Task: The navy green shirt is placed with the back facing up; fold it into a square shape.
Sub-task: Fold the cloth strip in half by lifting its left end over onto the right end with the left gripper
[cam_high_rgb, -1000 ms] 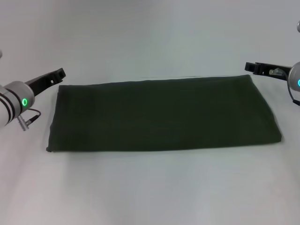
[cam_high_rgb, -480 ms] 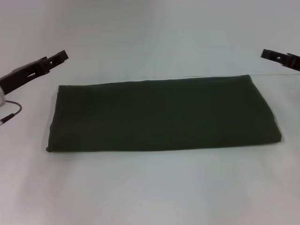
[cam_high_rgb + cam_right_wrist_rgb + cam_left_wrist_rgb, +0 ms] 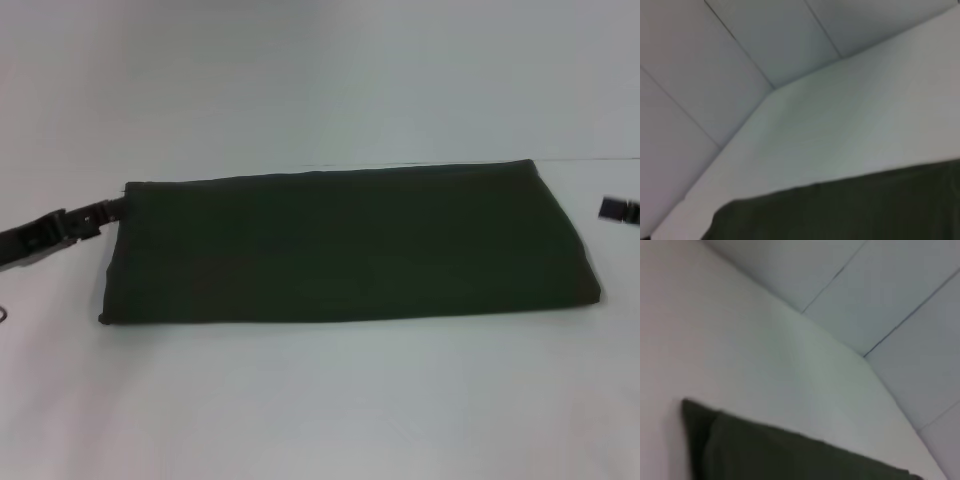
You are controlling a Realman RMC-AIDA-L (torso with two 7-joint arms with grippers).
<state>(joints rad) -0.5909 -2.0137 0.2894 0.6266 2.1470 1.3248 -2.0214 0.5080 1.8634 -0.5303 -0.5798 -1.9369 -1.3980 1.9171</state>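
The navy green shirt [image 3: 350, 245] lies folded, long axis left-right.

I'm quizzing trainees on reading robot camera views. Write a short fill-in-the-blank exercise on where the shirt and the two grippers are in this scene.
1. The navy green shirt lies folded into a long ____ band on the white table.
2. The left gripper is at the shirt's ____ end.
3. The right gripper is ____ the shirt, with bare table between them.

Missing words: flat; left; apart from
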